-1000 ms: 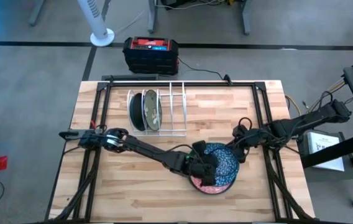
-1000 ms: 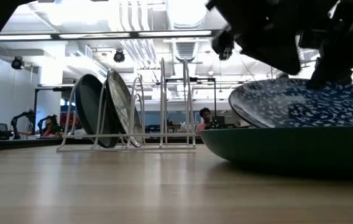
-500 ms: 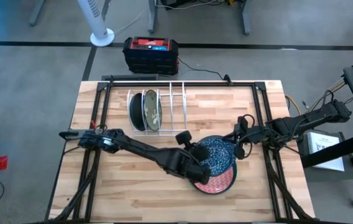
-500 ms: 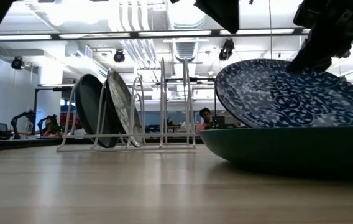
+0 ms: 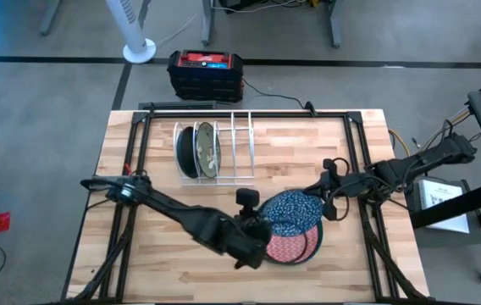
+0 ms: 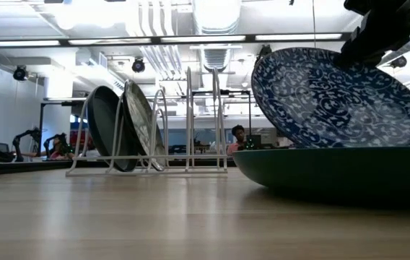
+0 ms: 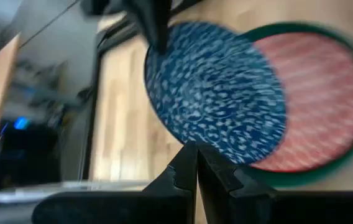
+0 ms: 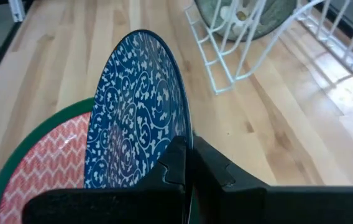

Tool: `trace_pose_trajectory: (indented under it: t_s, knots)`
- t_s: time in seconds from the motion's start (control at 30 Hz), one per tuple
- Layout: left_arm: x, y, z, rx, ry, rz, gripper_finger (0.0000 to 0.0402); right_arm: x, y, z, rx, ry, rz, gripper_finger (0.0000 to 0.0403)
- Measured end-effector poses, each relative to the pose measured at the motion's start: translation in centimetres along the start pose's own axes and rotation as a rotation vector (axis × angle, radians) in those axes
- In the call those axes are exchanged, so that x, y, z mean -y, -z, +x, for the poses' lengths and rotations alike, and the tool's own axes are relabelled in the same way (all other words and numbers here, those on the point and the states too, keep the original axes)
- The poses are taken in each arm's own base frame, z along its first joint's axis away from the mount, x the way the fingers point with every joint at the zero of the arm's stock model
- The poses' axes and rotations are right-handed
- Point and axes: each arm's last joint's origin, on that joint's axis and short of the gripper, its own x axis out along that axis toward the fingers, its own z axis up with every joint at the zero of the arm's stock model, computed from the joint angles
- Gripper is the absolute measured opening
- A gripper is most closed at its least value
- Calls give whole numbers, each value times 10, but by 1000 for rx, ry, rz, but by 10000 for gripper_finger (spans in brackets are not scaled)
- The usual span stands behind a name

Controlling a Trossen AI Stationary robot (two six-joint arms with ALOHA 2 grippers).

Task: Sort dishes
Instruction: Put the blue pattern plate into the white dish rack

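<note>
The wooden table carries a white wire rack and a green plate.

My two arms are dark, nearly black, built of slim tubes joined by thicker, rounded joints. Loose black cables loop out beside my right arm's wrist. My left hand ends in two flat, matte black fingers that taper to blunt tips. My right hand has the same pair, angular and stepped, each rising from a broad black block.
</note>
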Motion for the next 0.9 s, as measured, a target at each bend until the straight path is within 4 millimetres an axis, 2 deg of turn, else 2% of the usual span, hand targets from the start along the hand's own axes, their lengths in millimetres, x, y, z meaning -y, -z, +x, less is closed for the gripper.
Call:
trace_pose_trajectory:
  t_s: [0.2, 0.3, 0.4, 0.5, 0.67, 0.73, 0.9]
  knots:
    - [-29, -7, -53, 177, 78, 77, 0, -3, 0, 0, 0, -21, 16, 0]
    - [-55, -15, -77, 328, 99, 64, 0, -3, 1, 0, -2, -19, 24, 0]
    - [-80, -18, -91, 448, 191, 17, 0, -3, 1, 1, -3, -16, 33, 0]
    - [-86, -17, -84, 450, 217, 10, 0, -3, 1, 2, 0, -3, 34, 0]
    - [-73, -9, -40, 359, 232, 58, 0, -3, 0, 3, 3, 5, 31, 0]
    - [-71, -1, -29, 337, 232, 37, 0, -3, 0, 3, 4, 5, 28, 0]
    - [-72, 23, -31, 452, 221, -47, 0, -4, 1, 3, 0, 5, 23, 0]
